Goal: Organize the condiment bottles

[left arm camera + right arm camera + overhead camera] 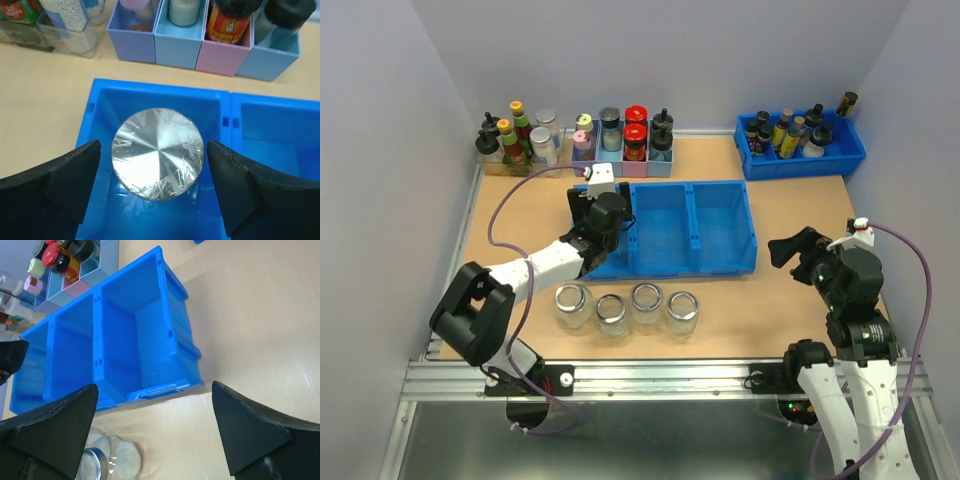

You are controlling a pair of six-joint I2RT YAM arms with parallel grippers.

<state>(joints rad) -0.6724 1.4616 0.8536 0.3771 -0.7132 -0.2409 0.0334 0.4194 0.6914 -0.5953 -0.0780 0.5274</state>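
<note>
A clear glass jar with a flat silver lid [158,153] stands in the left compartment of the blue three-part bin [102,95]. My left gripper [154,162] hangs open over it, one finger on each side, with a gap to the lid on both. From above, the left gripper [598,205] hides that jar. Several open jars with silver rims [612,314] stand in a row on the table in front of the bin [720,225]. My right gripper [790,250] is open and holds nothing, to the right of the bin. One jar [107,462] shows at its lower left.
Pastel holders with colourful-capped bottles [620,150] stand behind the bin. A clear tray of bottles [515,145] sits at the back left. A smaller blue bin of dark bottles [800,145] is at the back right. Walls close in on both sides.
</note>
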